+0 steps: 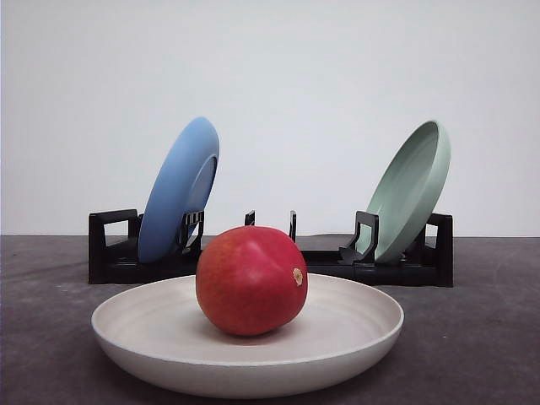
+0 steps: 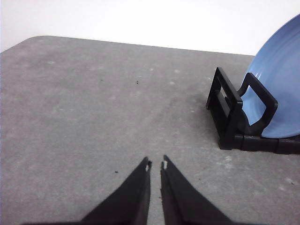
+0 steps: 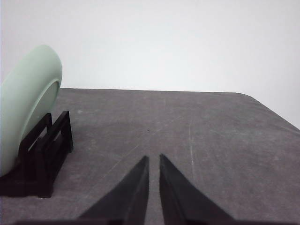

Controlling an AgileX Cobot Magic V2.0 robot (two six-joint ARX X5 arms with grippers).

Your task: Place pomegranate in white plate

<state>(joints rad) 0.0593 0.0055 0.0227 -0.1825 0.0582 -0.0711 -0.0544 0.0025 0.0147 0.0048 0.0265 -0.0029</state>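
The red pomegranate (image 1: 251, 280) with a small tan spot rests inside the white plate (image 1: 135, 325), which lies flat on the grey table near the front. In the left wrist view my left gripper (image 2: 156, 165) hovers over bare table with its black fingers nearly touching, nothing between them. In the right wrist view my right gripper (image 3: 153, 158) is likewise shut and empty above bare table. Both grippers are apart from the fruit and plate.
A black dish rack (image 1: 114, 253) stands behind the white plate. A blue plate (image 1: 179, 187) leans in its left end and a pale green plate (image 1: 411, 190) in its right end. The rack's ends (image 2: 232, 115) (image 3: 44, 154) lie beside each gripper.
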